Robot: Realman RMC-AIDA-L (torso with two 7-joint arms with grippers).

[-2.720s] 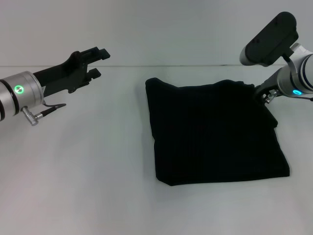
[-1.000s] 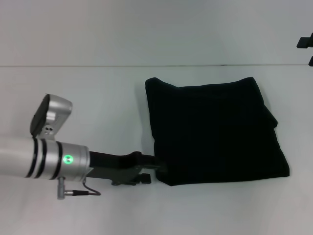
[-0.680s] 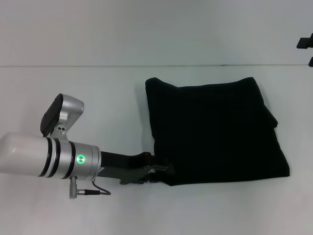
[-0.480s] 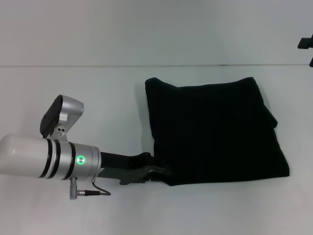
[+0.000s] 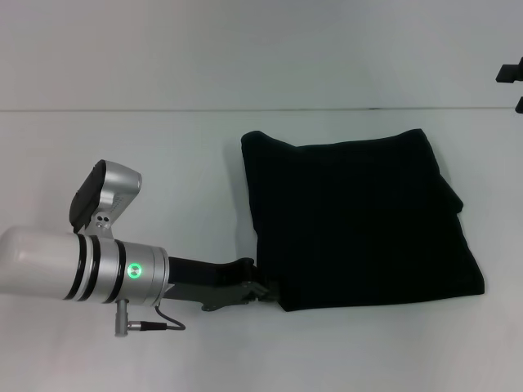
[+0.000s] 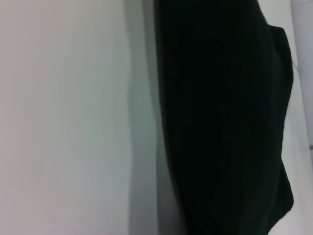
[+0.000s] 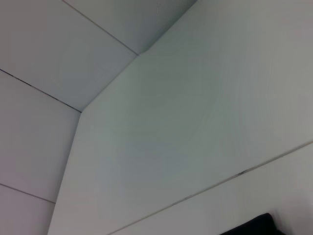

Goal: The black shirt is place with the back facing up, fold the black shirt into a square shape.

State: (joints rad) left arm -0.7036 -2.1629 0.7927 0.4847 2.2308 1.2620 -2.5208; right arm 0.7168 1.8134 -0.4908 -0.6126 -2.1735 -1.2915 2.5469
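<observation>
Plain black shirt [image 5: 359, 220], white table [image 5: 122, 155], silver left arm with green light, black left pincer [image 5: 263, 291]

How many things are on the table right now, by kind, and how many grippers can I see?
Black shirt, folded, on the white table: 1
Grippers: 2, the left gripper at the shirt's near-left corner, the right gripper at the far right edge of the head view
Total: 3

matt black shirt [image 5: 359, 220] cloth, smooth white table [image 5: 163, 163]
</observation>
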